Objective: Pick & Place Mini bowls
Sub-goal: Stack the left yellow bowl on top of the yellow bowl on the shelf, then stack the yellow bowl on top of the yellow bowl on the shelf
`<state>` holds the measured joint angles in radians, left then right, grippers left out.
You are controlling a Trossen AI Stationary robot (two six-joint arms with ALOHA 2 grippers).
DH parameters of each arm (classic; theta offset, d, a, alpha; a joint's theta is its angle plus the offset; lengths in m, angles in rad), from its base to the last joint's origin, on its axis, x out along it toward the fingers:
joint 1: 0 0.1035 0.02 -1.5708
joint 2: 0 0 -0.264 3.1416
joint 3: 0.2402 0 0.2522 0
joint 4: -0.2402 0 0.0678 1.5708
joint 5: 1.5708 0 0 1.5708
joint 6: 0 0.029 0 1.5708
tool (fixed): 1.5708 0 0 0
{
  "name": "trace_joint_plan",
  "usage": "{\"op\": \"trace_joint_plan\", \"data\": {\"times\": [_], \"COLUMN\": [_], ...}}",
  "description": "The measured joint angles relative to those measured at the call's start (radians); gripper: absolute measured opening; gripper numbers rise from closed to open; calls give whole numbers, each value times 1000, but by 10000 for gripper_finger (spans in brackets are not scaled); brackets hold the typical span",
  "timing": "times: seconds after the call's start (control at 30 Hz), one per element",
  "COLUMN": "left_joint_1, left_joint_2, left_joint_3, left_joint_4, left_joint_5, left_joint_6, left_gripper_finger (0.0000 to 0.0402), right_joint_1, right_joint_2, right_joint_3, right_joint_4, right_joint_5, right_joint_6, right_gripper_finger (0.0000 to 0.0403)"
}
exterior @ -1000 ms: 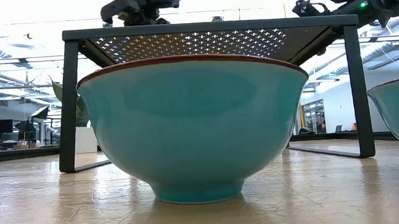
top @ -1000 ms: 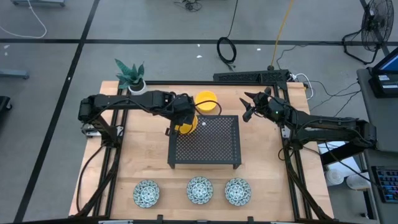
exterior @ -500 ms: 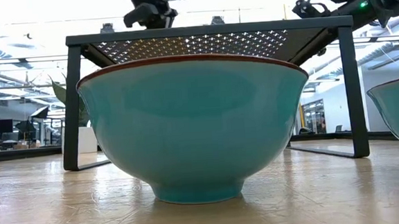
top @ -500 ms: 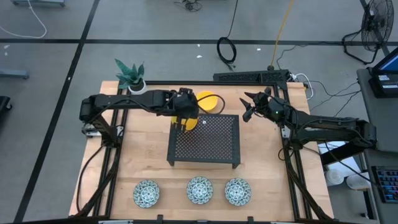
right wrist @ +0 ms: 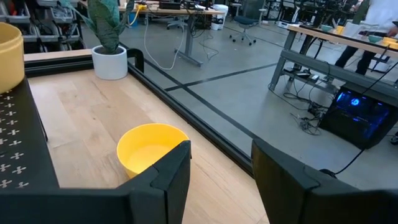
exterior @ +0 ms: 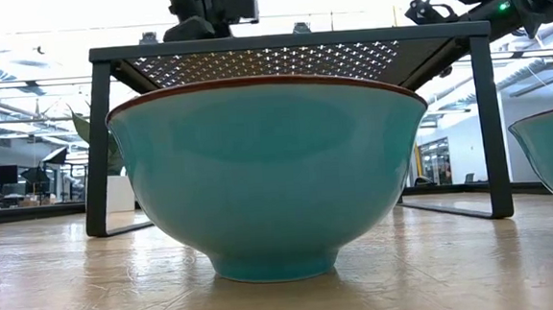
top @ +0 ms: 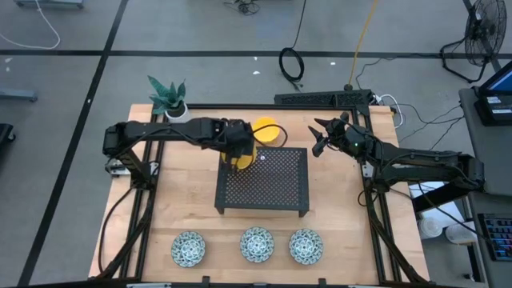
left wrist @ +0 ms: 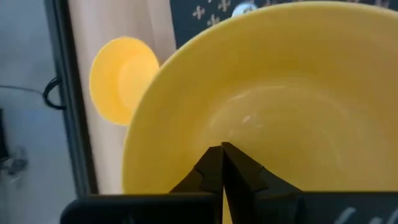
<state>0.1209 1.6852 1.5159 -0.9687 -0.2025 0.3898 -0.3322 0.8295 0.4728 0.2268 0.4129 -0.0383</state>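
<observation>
Since a second ago the left gripper point(top: 238, 154) has shifted only a little, its yellow bowl point(top: 240, 158) still on the back left corner of the perforated black rack point(top: 264, 184); the rack itself looks nudged a touch too. Right arm hasn't budged.

Big stuff first: rack sits mid-worktop, and the three patterned bowls point(top: 256, 244) are lined up along the front edge, well apart from it. One of them fills the low view point(exterior: 270, 170).

The left jaws are shut on nothing, both fingertips inside the yellow bowl, as the wrist view shows point(left wrist: 267, 118). Another yellow bowl point(top: 266, 132) sits on the worktop just behind the rack. I can't spot a third yellow one.

The right gripper point(top: 322, 134) hovers near the rack's back right corner with its jaws spread, holding nothing.

Risk, as I see it: the bowl sits loose right at the rack's edge. Push it too far out and it could tip off the corner. Dragging it could shove the rack again. The plant pot point(top: 170, 104) is off in the back corner, not in the way.
</observation>
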Motion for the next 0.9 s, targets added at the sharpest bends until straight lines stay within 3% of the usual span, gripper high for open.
{"op": "trace_joint_plan", "data": {"times": [0.3, 0.63, 0.7, 0.8, 0.9], "left_joint_1": [-11, -3, 13, 54, 106], "left_joint_2": [-23, -123, -164, -249, -371], "left_joint_3": [47, 99, 99, 76, -25], "left_joint_4": [-53, -71, -54, 8, 112], "left_joint_5": [-75, -159, -140, -26, 60], "left_joint_6": [-48, -54, -60, -78, -79], "left_gripper_finger": [27, 3, 7, 22, 29], "right_joint_1": [0, 0, 0, 0, 0], "right_joint_2": [0, 0, 0, 0, 0], "right_joint_3": [0, 0, 0, 0, 0], "right_joint_4": [0, -1, -5, -8, -12], "right_joint_5": [0, 0, 0, 0, 0], "right_joint_6": [0, 0, -4, -5, -6], "right_gripper_finger": [155, 155, 155, 155, 155]}}
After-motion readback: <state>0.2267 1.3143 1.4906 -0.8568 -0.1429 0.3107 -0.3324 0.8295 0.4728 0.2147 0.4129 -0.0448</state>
